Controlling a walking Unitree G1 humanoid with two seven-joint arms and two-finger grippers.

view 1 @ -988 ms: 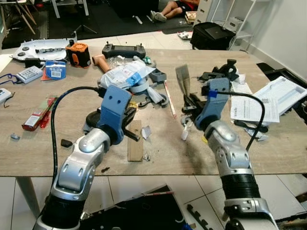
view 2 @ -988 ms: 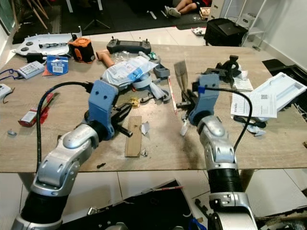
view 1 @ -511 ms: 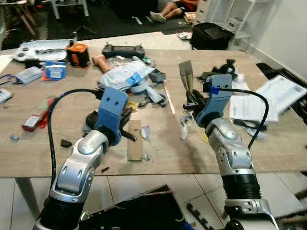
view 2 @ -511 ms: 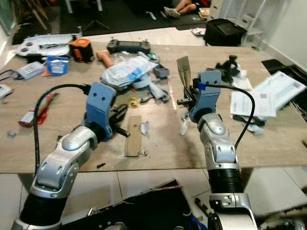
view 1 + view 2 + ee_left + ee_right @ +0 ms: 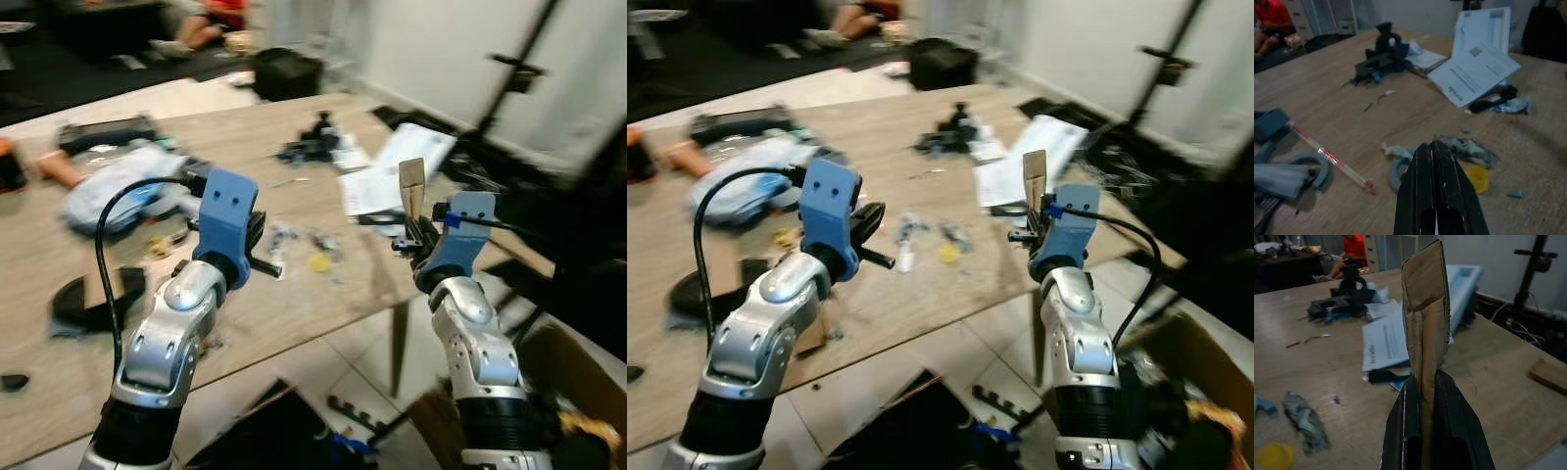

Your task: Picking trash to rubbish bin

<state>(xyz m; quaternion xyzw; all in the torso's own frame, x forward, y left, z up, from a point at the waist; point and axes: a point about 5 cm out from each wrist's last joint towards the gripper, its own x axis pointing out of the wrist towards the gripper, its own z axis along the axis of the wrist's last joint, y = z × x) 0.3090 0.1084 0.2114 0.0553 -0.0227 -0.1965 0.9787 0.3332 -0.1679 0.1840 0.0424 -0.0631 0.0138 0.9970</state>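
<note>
My right gripper point(image 5: 417, 231) is shut on an upright strip of brown cardboard point(image 5: 411, 186), held over the table's right front corner. In the right wrist view the cardboard strip point(image 5: 1425, 308) rises from between the black fingers point(image 5: 1405, 426). Raised over the table point(image 5: 294, 313) on the left, my left gripper point(image 5: 261, 257) is shut with nothing in it. The left wrist view shows its fingertips point(image 5: 1422, 152) together above a yellow cap point(image 5: 1477, 177) and a grey crumpled scrap point(image 5: 1466, 149). A brown cardboard box point(image 5: 578, 367) holding rubbish sits on the floor at lower right.
White papers point(image 5: 387, 176) and a black clamp point(image 5: 313, 142) lie on the far part of the table. A red-and-white stick point(image 5: 1327, 156) lies beside grey plastic parts. A black tripod point(image 5: 519, 69) stands right of the table. A person point(image 5: 206, 20) sits on the floor behind.
The whole view has swung to the right and blurred, bringing the table's right edge and the floor box into sight. My right gripper still holds the cardboard strip, now further to the right.
</note>
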